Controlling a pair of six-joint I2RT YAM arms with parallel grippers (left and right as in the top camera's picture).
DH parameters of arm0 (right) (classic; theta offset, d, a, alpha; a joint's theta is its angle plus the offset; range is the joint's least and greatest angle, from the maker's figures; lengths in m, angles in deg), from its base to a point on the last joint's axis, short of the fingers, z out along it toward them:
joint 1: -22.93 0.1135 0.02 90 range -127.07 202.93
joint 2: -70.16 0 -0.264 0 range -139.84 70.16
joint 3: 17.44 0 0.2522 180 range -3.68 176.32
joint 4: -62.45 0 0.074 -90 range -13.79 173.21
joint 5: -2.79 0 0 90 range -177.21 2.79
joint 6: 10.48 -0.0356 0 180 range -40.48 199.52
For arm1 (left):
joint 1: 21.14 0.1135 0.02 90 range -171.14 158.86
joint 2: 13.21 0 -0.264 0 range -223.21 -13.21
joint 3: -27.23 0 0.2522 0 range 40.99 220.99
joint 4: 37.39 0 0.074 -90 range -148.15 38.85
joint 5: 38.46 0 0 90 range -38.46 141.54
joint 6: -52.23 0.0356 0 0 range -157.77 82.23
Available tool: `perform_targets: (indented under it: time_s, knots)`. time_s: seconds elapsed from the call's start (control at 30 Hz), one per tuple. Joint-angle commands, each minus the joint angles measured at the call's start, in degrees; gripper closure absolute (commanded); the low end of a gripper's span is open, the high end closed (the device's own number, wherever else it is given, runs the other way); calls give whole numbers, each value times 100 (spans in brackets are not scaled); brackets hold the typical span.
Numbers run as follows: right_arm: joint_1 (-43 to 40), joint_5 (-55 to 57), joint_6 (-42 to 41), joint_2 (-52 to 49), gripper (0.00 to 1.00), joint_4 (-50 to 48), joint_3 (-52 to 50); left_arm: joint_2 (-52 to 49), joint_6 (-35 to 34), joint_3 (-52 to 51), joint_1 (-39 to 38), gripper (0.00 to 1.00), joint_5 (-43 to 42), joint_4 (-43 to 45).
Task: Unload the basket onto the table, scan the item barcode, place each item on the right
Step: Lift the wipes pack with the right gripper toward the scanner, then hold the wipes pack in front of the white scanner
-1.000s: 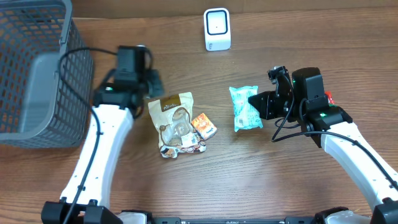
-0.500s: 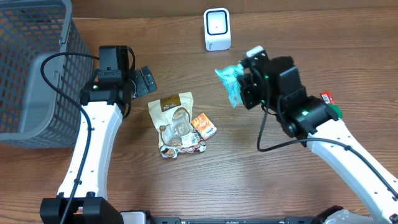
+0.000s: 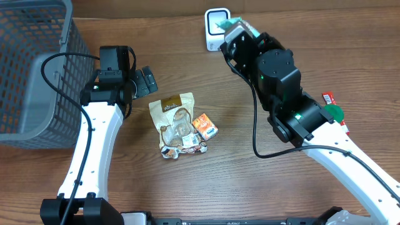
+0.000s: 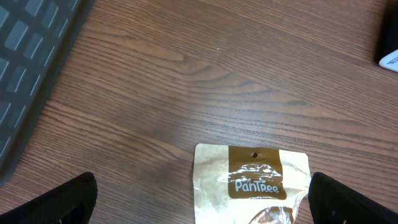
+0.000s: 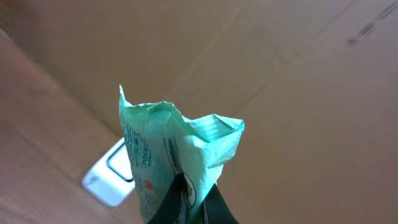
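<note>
Evidently the green packet (image 3: 232, 24) is clamped by its lower end in the tightly closed right tool (image 3: 236, 36) and is held off the surface, just in front of the white scanner (image 3: 213, 37) at the far edge. In the right wrist view the packet's long axis is seen running straight out from the tool, with the scanner lying beyond it to the lower left. The coming move is therefore judged to turn on presenting the printed face to the scanner window, though which face carries the barcode cannot be made out. The left tool (image 3: 145, 79) is spread wide and empty near the top edge of the brown pouch (image 3: 177, 119), beside the basket (image 3: 31, 75) and well apart from the scanner, so the right arm is much the nearer.
</note>
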Motion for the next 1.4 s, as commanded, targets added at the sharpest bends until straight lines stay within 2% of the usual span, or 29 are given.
perform_targets:
  time_s: [0.0,0.13,0.2,0.57,0.73,1.03,1.13,1.37]
  knots:
    - [26,343,498,-509,97,199,772,-46,-39,59,15,0,72,7]
    - [26,400,422,-1222,97,1110,2004,-46,-39,59,15,0,72,7]
    - [26,463,387,-1513,97,1137,2365,-46,-39,59,15,0,72,7]
    - [20,103,343,-2597,97,-164,2481,-46,-39,59,15,0,72,7]
    - [-90,105,-442,-3101,97,-1088,2479,-46,-39,59,15,0,72,7]
    - [-496,107,-507,-4162,97,-2922,2479,-46,-39,59,15,0,72,7]
    - [-599,107,-787,-4395,97,-3438,2479,-46,-39,59,15,0,72,7]
    - [-684,107,-1375,-4673,97,-3709,2481,-46,-39,59,15,0,72,7]
